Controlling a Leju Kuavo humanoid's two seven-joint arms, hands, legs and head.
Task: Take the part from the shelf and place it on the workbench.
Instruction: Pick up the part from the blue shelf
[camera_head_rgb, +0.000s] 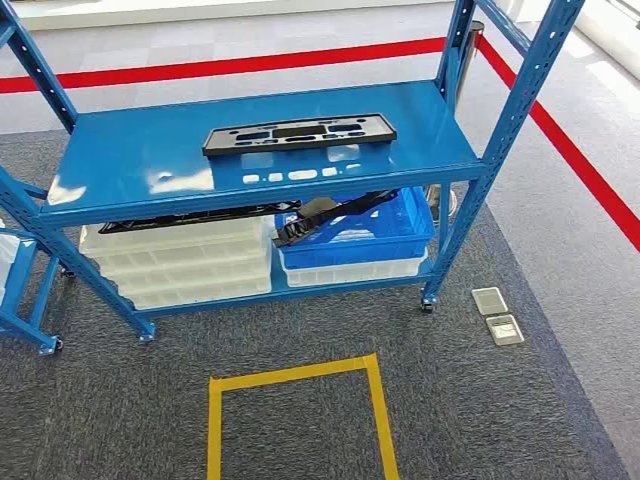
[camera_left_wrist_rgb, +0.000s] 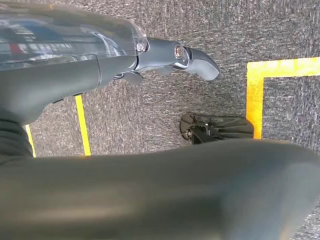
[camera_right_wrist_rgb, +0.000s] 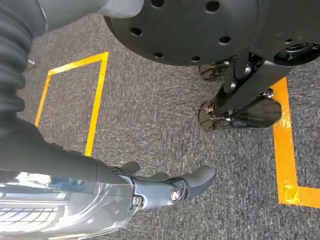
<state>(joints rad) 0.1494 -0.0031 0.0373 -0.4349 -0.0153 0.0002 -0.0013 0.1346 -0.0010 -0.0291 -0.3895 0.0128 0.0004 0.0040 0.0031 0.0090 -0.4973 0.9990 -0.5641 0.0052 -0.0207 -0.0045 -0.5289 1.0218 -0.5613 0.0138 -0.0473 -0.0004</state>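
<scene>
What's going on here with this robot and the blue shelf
Nothing is being handled yet. A flat black plastic part with cut-outs lies on the top board of the blue metal shelf, untouched. Below it, white plastic crates and a blue plastic crate hold more black parts. The robot's left hand and right hand hang over grey carpet marked with yellow tape, holding nothing.

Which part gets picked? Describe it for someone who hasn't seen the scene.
Find the blue shelf on the grey carpet. On its top level lies a flat black plate with rectangular cutouts. It lies alone in the open; the other black parts sit below on bins.
</scene>
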